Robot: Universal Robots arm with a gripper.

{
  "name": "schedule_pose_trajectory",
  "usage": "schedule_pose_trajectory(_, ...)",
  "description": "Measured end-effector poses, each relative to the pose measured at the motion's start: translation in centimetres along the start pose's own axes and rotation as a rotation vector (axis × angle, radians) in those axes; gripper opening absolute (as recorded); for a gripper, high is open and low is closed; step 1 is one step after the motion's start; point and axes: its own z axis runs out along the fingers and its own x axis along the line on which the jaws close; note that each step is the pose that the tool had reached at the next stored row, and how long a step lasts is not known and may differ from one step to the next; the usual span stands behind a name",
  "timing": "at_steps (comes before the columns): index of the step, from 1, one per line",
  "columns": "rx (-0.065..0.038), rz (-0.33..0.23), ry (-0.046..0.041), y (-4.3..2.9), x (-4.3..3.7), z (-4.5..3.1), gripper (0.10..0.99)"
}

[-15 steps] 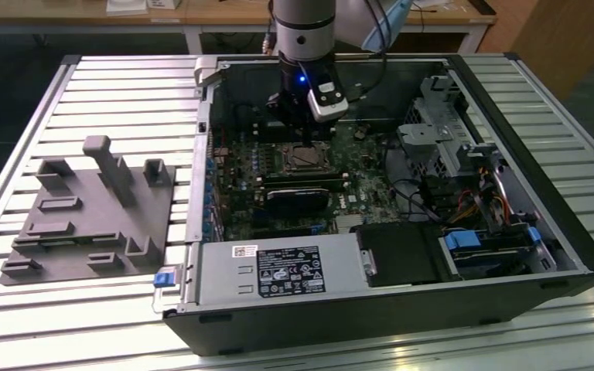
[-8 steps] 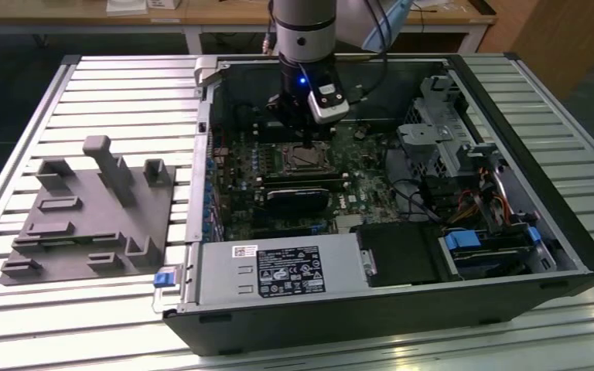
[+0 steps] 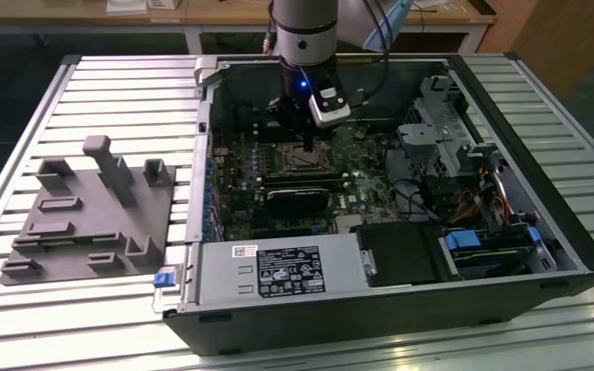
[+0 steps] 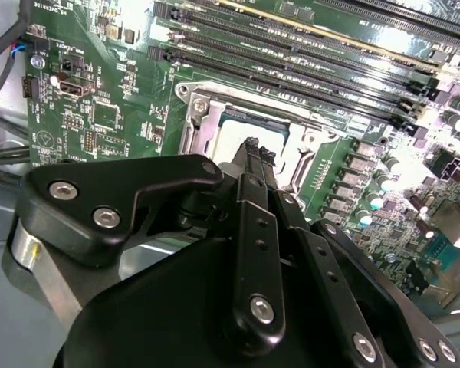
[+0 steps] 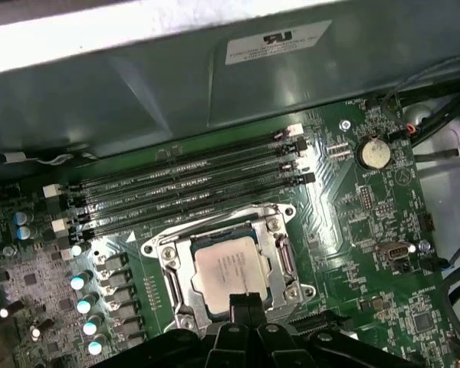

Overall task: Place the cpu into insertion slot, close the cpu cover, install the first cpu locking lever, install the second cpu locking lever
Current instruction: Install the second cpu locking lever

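Observation:
The cpu [image 5: 227, 267], a pale square chip, lies flat in the insertion slot on the green motherboard [image 5: 353, 215]. The cpu cover [image 5: 171, 270], a silvery frame with a square window, lies down around it. My gripper [image 5: 245, 301] hangs just over the socket's edge, its dark fingertips [image 4: 253, 152] pressed together with nothing between them. In the second wrist view the cpu [image 4: 228, 144] and cpu cover [image 4: 202, 123] show beyond the fingers. In the exterior view my gripper [image 3: 308, 144] stands above the socket [image 3: 303, 159] inside the open computer case [image 3: 380, 309]. The locking levers lie down along the socket's sides.
Black memory slots [image 5: 192, 188] run beside the socket. A row of capacitors [image 5: 88, 307] and a coin battery [image 5: 373, 152] flank it. A black card [image 3: 295, 202], the power supply [image 3: 276, 270] and drive cages [image 3: 452, 131] fill the case. A grey fixture plate [image 3: 80, 224] lies on the exterior view's left.

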Motion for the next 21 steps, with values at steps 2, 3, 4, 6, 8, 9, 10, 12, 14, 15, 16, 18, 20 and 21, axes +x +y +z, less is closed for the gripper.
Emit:
schedule_pose_trajectory(2, 0.000, 0.000, 0.0001, -0.01, -0.02, -0.12, 0.106)
schedule_pose_trajectory(3, 0.000, 0.000, 0.0000, -0.02, -0.03, -0.17, 0.106)
schedule_pose_trajectory(4, 0.000, 0.000, 0.0000, -0.04, -0.04, -0.18, 0.106)
schedule_pose_trajectory(6, 0.000, 0.000, -0.0001, -0.14, -0.07, -0.19, 0.106)
schedule_pose_trajectory(8, 0.000, 0.000, 0.0000, -0.40, -0.14, -0.19, 0.106)
schedule_pose_trajectory(9, 0.000, 0.000, 0.0000, -0.56, -0.19, -0.19, 0.106)
schedule_pose_trajectory(10, 0.000, 0.000, 0.0000, -0.74, -0.25, -0.19, 0.106)
schedule_pose_trajectory(12, 0.000, 0.000, 0.0001, -1.08, -0.38, -0.18, 0.106)
schedule_pose_trajectory(14, 0.000, 0.000, 0.0004, -1.34, -0.51, -0.18, 0.106)
schedule_pose_trajectory(15, 0.000, 0.000, 0.0004, -1.40, -0.54, -0.17, 0.106)
schedule_pose_trajectory(16, 0.000, 0.000, 0.0005, -1.43, -0.57, -0.17, 0.106)
schedule_pose_trajectory(18, 0.000, 0.000, 0.0006, -1.47, -0.60, -0.16, 0.106)
schedule_pose_trajectory(20, 0.000, 0.000, 0.0006, -1.50, -0.63, -0.17, 0.106)
schedule_pose_trajectory(21, 0.000, 0.000, 0.0007, -1.51, -0.63, -0.17, 0.106)
